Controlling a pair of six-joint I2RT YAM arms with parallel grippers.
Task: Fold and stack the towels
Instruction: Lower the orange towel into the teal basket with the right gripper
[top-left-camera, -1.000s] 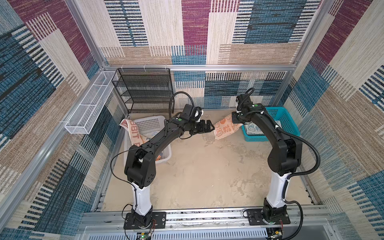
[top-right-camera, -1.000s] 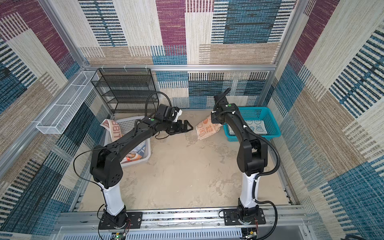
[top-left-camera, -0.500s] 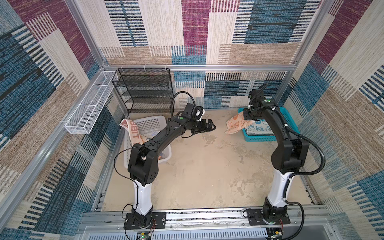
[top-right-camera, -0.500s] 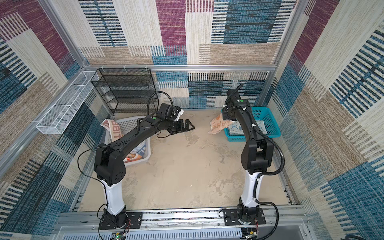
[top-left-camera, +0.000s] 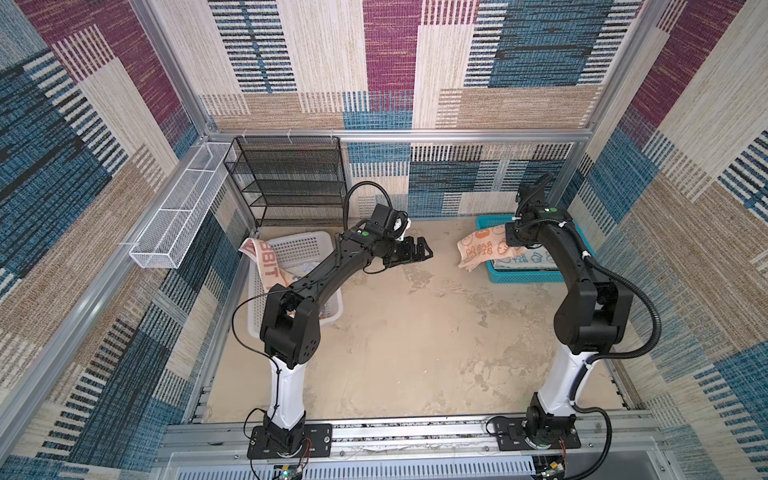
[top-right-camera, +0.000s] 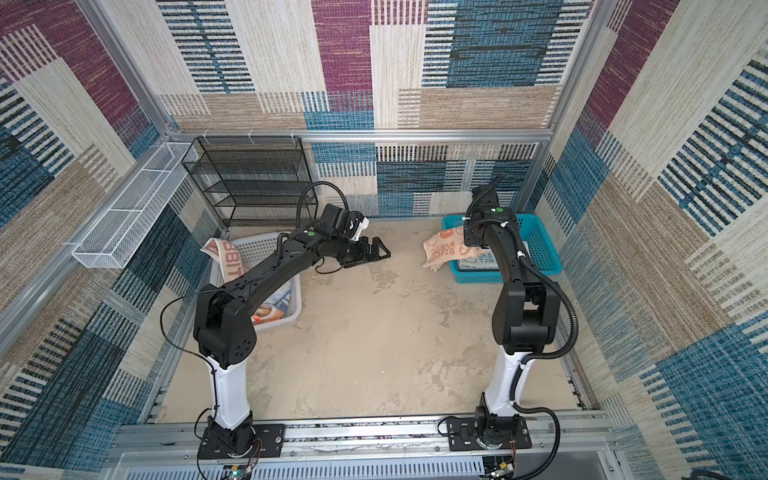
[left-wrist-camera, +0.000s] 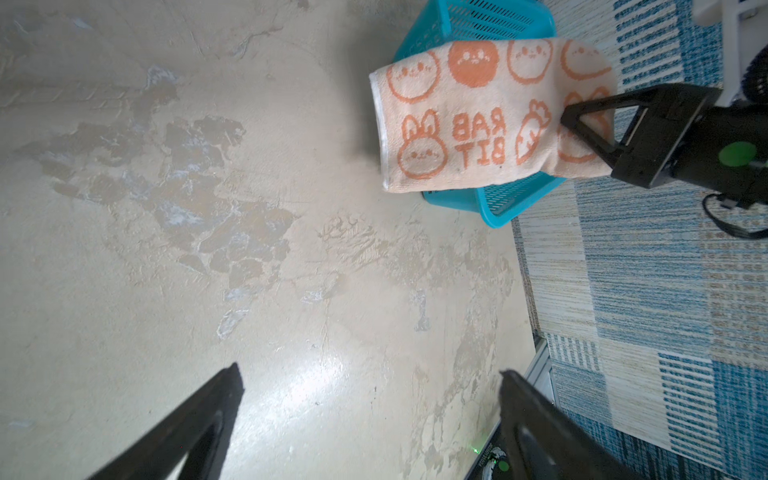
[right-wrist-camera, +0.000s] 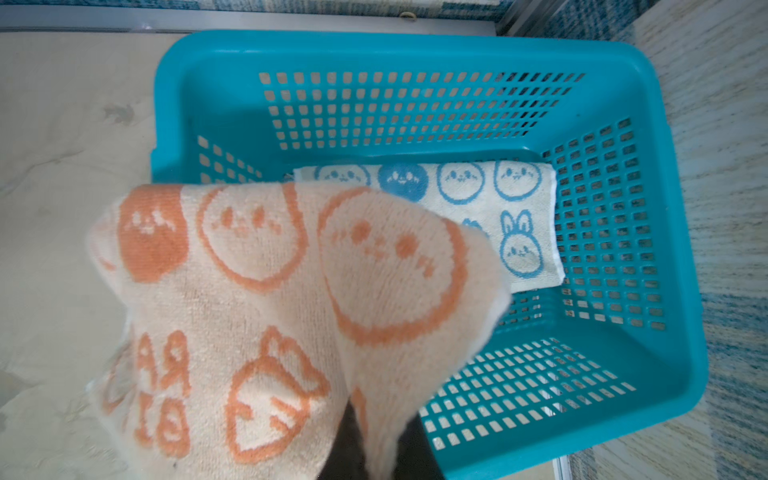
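My right gripper (top-left-camera: 509, 240) is shut on the folded orange-rabbit towel (top-left-camera: 482, 249) (right-wrist-camera: 270, 311), which hangs over the left rim of the blue basket (top-left-camera: 536, 276). The left wrist view shows my right gripper pinching the orange-rabbit towel (left-wrist-camera: 469, 124). Inside the blue basket (right-wrist-camera: 415, 45) a folded blue-rabbit towel (right-wrist-camera: 478, 199) lies flat. The lettered towel (top-left-camera: 266, 259) drapes over the rim of the white basket (top-left-camera: 299, 249) at the left. My left gripper (top-left-camera: 419, 251) (left-wrist-camera: 370, 374) stands open and empty above the bare table, well left of the blue basket.
A black wire rack (top-left-camera: 291, 183) stands against the back wall at the left. A white wire tray (top-left-camera: 178, 224) hangs on the left wall. More cloth lies in the white basket under my left arm. Patterned walls close in the table on three sides.
The right arm has carried the orange-rabbit towel rightward from mid-table to the blue basket's rim. The left gripper has stayed open, almost in place.
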